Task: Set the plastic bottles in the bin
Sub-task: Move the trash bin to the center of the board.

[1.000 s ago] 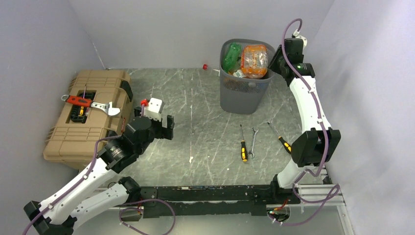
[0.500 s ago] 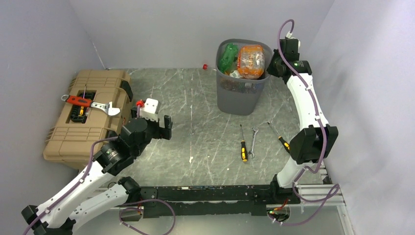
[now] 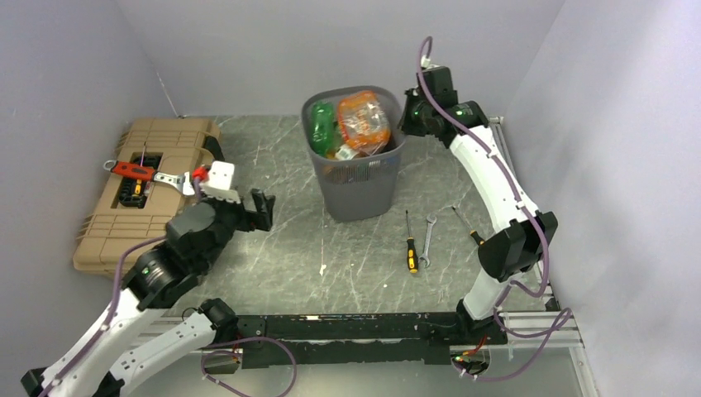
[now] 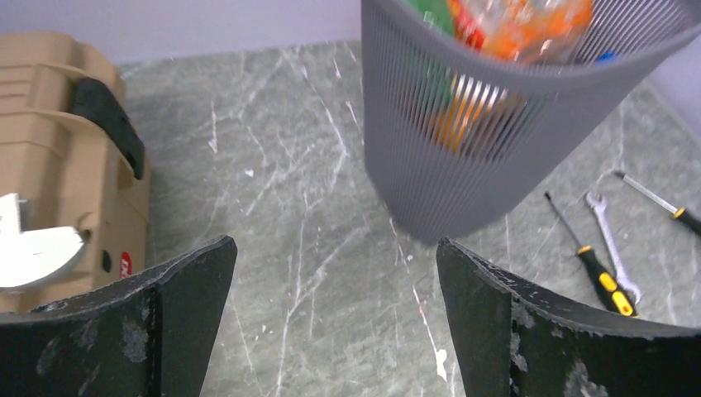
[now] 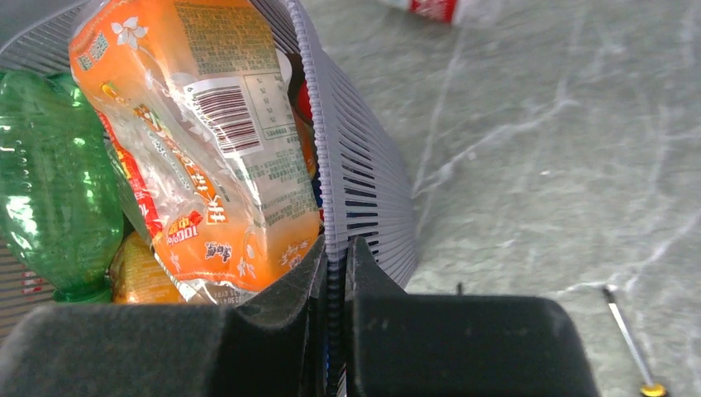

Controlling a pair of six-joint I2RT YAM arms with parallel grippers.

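The dark grey mesh bin [image 3: 360, 184] stands mid-table at the back, filled with plastic rubbish: a green bottle [image 3: 321, 126] and an orange packet [image 3: 362, 120] on top. My right gripper [image 3: 407, 117] is shut on the bin's right rim; the right wrist view shows the jaws [image 5: 335, 273] pinching the wall [image 5: 364, 182], with the green bottle [image 5: 58, 190] and orange packet [image 5: 207, 149] inside. One red-labelled bottle [image 5: 436, 7] lies on the table beyond the bin. My left gripper [image 3: 263, 207] is open and empty, facing the bin [image 4: 496, 149] from the left, well above the table [image 4: 335, 248].
The tan toolbox [image 3: 124, 211] with a red tool and a wrench on it sits at the left [image 4: 50, 149]. Two screwdrivers [image 3: 411, 252] [image 3: 478, 240] and a spanner [image 3: 427, 240] lie right of centre, in front of the bin.
The bin has slid left and a little nearer, held by my right gripper on its rim. My left arm has drawn back to the left.
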